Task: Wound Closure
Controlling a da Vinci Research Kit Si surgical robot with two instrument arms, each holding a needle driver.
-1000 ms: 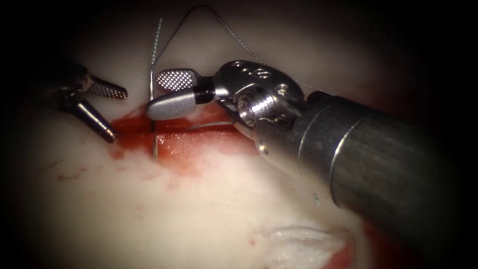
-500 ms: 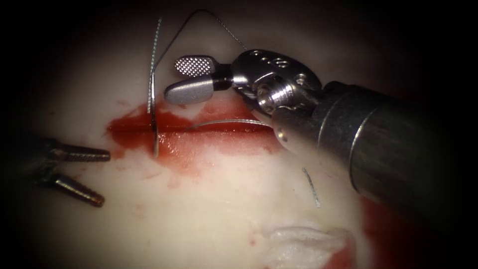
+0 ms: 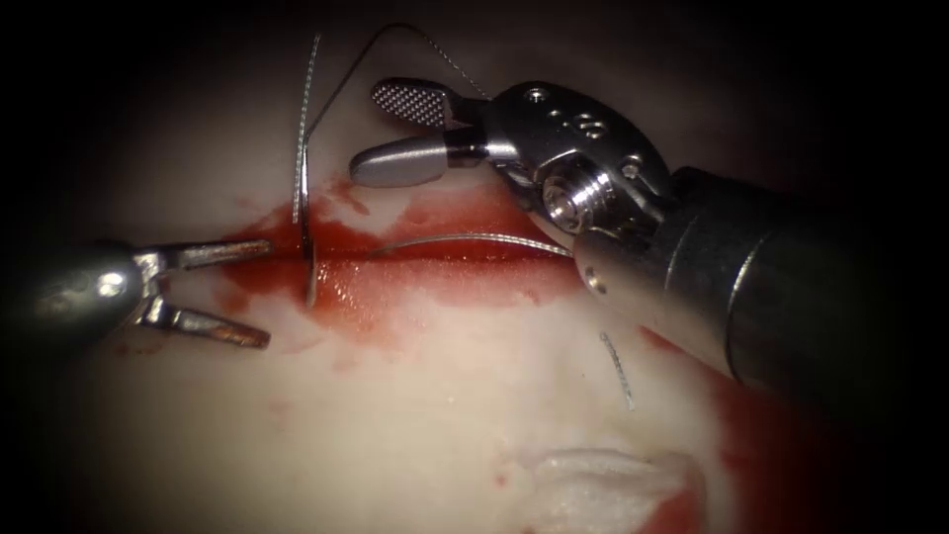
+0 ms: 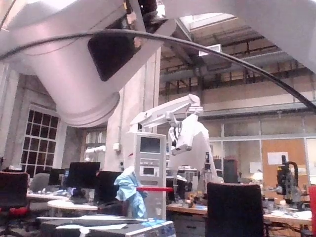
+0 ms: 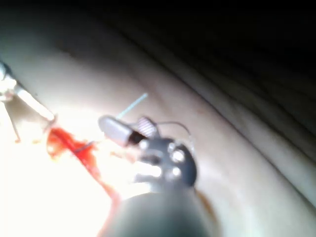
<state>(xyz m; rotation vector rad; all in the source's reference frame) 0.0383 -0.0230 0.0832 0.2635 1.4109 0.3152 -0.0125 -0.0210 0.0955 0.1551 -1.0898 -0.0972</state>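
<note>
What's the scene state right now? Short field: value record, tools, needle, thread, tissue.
left tool: jaws open, holding nothing, at the left end of the cut
right tool: jaws open, holding nothing, above the cut
needle: upright across the cut, held by neither tool; whether it is in the tissue cannot be told
thread: rises from the cut, loops behind the right tool
cut end of thread: loose on the tissue below the cut
red fluid: in and around the cut

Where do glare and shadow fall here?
Endoscope view: light pools on the pale pork tissue around its red cut, the borders fall dark and shade the left arm's steel tool; highlights glint on the right arm's steel tool. Both stand open, empty; the thin curved needle stands across the cut, depth unclear. Right wrist view: glare floods the tissue.
</note>
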